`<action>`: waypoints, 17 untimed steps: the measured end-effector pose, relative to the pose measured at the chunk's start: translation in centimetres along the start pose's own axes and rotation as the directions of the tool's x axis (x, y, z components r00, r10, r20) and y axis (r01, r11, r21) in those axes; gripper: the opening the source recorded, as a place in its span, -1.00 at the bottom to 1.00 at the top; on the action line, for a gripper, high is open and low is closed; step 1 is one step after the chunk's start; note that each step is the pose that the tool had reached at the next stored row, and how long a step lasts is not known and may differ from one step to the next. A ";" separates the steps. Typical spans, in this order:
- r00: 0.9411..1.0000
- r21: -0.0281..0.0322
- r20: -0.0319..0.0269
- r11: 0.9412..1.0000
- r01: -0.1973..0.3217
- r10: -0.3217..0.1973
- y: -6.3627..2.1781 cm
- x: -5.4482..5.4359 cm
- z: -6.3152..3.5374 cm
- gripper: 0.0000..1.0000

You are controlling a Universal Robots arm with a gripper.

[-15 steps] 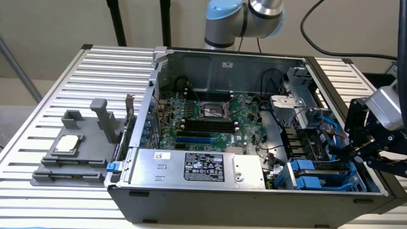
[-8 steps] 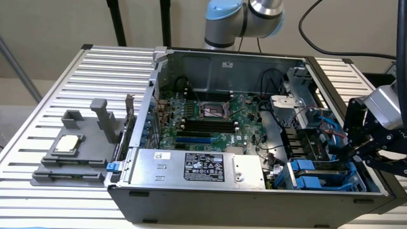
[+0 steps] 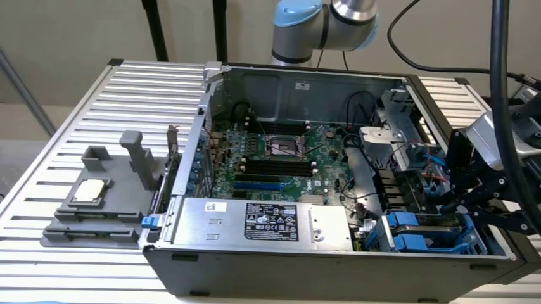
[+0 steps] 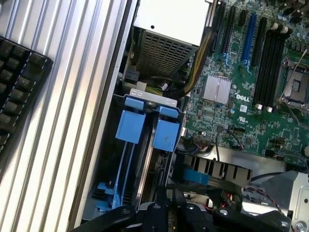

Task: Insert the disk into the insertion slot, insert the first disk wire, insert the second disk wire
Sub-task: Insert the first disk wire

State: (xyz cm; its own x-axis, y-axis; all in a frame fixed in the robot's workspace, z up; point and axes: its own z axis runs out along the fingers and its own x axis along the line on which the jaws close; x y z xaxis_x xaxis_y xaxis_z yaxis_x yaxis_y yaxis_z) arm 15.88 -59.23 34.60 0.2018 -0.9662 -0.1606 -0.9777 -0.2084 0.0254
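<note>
The insertion slot (image 3: 422,233) is the blue-grey drive cage with two bright blue latch tabs in the case's near corner, at the exterior view's right. In the wrist view the slot (image 4: 145,145) lies straight ahead, with its two blue tabs side by side and thin blue rails running down into it. My gripper (image 3: 463,201) hangs just above the cage's far end, and its black linkage (image 4: 161,215) sits close over the slot. The disk's grey body and white label are hidden. Loose red and blue wires (image 3: 422,155) lie beside the metal bracket cage.
The open computer case (image 3: 338,259) lies on a slatted metal table (image 3: 76,126). A silver box with a black label (image 3: 262,221) sits beside the slot, with the motherboard (image 3: 279,152) behind it. A grey fixture (image 3: 93,202) stands on the exterior view's left. A black keyboard (image 4: 17,82) lies outside the case.
</note>
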 end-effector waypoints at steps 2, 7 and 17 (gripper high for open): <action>1.000 0.001 0.000 1.000 -0.004 0.004 0.10 0.0 0.00 -0.66; 1.000 0.004 -0.002 1.000 -0.027 0.027 0.15 0.0 0.01 -0.66; 0.996 -0.008 -0.038 0.997 -0.077 0.076 0.16 0.0 0.05 -0.66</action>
State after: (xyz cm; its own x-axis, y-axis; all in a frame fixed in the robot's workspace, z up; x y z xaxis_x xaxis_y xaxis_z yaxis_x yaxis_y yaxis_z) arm 15.72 -59.22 34.56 0.1286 -0.9843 -0.1205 -0.9898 -0.1349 0.0455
